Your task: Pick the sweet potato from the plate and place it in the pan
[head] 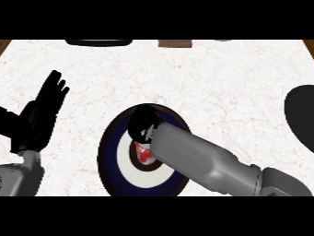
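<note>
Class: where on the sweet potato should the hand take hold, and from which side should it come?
From above, across its middle. The sweet potato is hidden by the right hand, so its exact shape cannot be judged.

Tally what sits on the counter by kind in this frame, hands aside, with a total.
Plates: 1, the dark blue and white plate under the right hand.
Pans: 1, the black pan at the right edge.
Sweet potatoes: 1, hidden by that hand.
Soda cans: 1, a red and white can on the plate.
Unidentified items at the far edge: 2, a dark one and a brown one.
Total: 6
</note>
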Robot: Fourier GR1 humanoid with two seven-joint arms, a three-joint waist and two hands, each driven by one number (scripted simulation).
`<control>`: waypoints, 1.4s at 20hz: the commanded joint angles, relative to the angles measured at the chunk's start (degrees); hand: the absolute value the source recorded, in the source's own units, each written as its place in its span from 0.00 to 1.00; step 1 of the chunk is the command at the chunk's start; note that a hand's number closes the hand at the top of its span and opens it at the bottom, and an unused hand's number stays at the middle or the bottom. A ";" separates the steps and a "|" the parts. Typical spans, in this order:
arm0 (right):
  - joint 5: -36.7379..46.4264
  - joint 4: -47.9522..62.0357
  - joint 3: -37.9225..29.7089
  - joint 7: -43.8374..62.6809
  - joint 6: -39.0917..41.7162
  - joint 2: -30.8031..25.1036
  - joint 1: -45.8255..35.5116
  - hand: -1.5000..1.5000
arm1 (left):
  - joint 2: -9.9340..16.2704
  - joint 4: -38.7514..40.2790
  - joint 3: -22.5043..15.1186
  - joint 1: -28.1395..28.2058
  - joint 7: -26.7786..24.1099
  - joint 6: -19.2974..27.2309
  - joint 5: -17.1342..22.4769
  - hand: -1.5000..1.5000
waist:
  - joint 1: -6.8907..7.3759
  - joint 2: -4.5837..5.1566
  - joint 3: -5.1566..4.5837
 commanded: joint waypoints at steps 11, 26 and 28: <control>-0.19 5.05 -0.26 -6.34 -9.23 0.32 2.69 1.00 | 0.67 3.67 3.80 -0.69 -1.29 -4.37 0.69 0.50 | -0.14 0.90 -0.18; -3.28 -22.67 -27.12 20.73 -35.71 -19.32 17.13 1.00 | 1.76 0.45 7.86 5.33 0.27 -0.10 0.09 0.50 | -9.35 -2.40 -0.11; -2.00 -29.83 -27.78 22.80 -35.50 -22.62 18.09 1.00 | 0.39 0.08 6.00 6.35 -0.74 0.00 -0.92 0.50 | -9.87 -2.53 -0.17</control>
